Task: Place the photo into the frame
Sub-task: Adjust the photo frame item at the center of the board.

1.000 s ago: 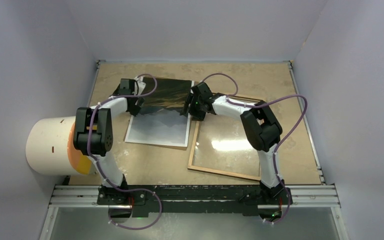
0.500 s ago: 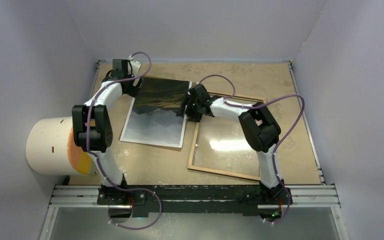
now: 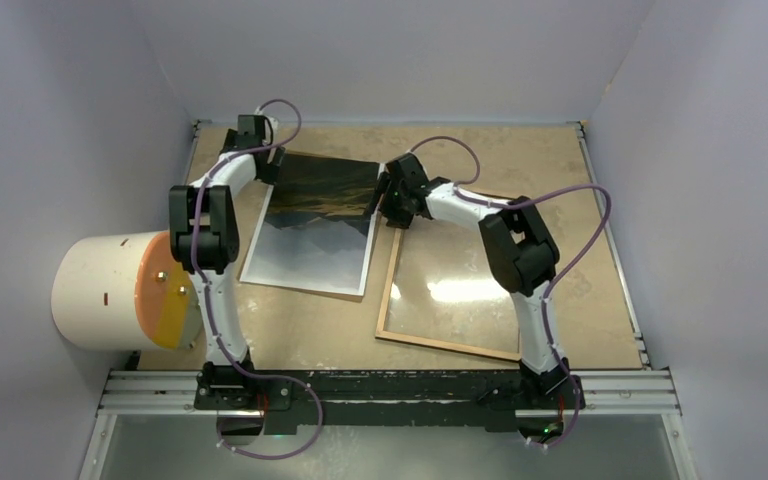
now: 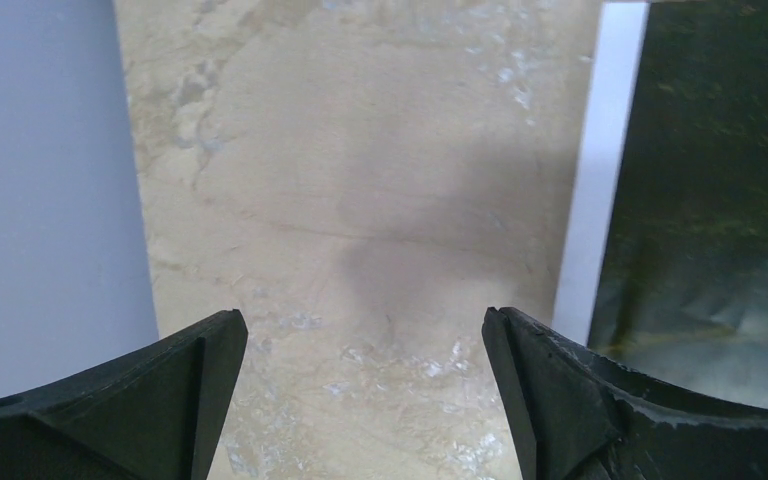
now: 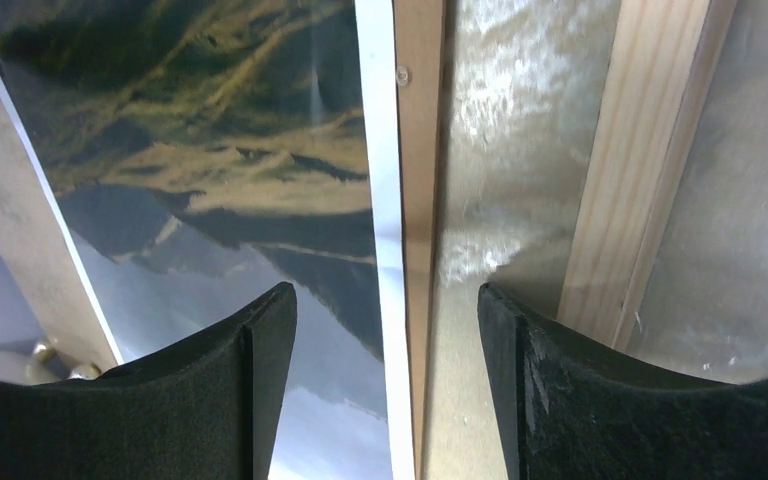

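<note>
Far left, a white cylinder with an orange end face (image 3: 110, 290) is lying on its side beside the mottled beige stone-look table (image 3: 520, 150). The left claw (image 3: 268, 165) (image 4: 365, 330) is hovering at the far left of the table with its black fingers spread wide, gripping nothing, only bare tabletop showing between them. The thin glossy rectangular photo (image 3: 315, 225) (image 4: 710, 200) (image 5: 210, 150), a dark mountain print fading to pale grey with a narrow white border, is lying just right of that claw, its border passing close by the right fingertip. It is resting on a plain brown backing board (image 3: 305, 291) (image 5: 418, 150) – a strip is peeking out along the near and right edges. The right claw (image 3: 392, 200) (image 5: 385, 300) is sitting over the photo's far right corner, fingers apart and clamping nothing, straddling the white border and the board edge. Right of it, the thin-railed light-wood rectangular frame (image 3: 450, 345) (image 5: 640, 170) is lying flat and slightly skewed, just beside the photo, with a shiny pane (image 3: 460, 285) reflecting light inside.
</note>
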`<state>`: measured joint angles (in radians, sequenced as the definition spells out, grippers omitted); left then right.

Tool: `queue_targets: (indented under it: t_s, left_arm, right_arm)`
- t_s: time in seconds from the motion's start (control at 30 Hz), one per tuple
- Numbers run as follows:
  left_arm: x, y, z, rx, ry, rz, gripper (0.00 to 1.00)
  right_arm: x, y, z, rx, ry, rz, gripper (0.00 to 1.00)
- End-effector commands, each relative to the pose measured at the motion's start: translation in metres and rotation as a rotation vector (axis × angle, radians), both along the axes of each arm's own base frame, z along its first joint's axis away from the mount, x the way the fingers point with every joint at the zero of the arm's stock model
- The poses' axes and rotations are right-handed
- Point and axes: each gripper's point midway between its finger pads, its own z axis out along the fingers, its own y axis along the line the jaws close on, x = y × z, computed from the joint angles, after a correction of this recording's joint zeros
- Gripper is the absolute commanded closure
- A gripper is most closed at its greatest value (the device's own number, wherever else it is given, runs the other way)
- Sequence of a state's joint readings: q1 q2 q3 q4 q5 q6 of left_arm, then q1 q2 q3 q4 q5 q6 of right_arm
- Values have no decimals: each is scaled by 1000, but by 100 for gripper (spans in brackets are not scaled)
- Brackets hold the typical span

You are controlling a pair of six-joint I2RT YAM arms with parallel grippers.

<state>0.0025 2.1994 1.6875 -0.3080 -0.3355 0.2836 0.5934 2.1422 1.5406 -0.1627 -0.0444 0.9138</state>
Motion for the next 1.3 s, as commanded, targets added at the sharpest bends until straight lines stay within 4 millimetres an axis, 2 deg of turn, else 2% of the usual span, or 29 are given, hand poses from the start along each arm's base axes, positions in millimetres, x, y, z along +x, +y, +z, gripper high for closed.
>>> queue_targets:
  t_s: [0.0, 0.07, 0.23, 0.33, 0.5, 0.63, 0.7, 0.8, 1.07, 1.27]
  left_arm:
    - [14, 23, 22, 0, -124, 131, 3]
    - [16, 20, 16, -16, -115, 123, 3]
    - [15, 6, -22, -78, -2, 79, 3]
    - [6, -7, -37, -135, 49, 43, 3]
    - [-7, -30, -35, -200, 66, -24, 3]
    - [-15, -38, -25, -228, 45, -67, 3]
    - [-20, -57, -25, -240, 57, -118, 3]
    - [-29, -64, -26, -229, 65, -162, 3]
    - [-36, -55, -21, -162, 47, -166, 3]
    - [-49, -52, -36, -128, 81, -174, 3]
  right_arm:
    - [14, -5, -7, -52, -12, -9, 30]
    - [20, -3, -10, -52, -16, -12, 30]
    - [35, 2, -17, -36, -16, -20, 29]
    - [39, 3, -22, -22, -6, -23, 30]
    - [35, 2, -29, -4, 8, -26, 30]
    - [30, 3, -35, 28, 31, -29, 30]
    - [27, 2, -37, 35, 41, -32, 31]
    - [25, 1, -36, 40, 43, -36, 31]
    - [23, -2, -22, 38, 17, -25, 30]
    - [-12, -6, -19, 7, 62, 28, 26]
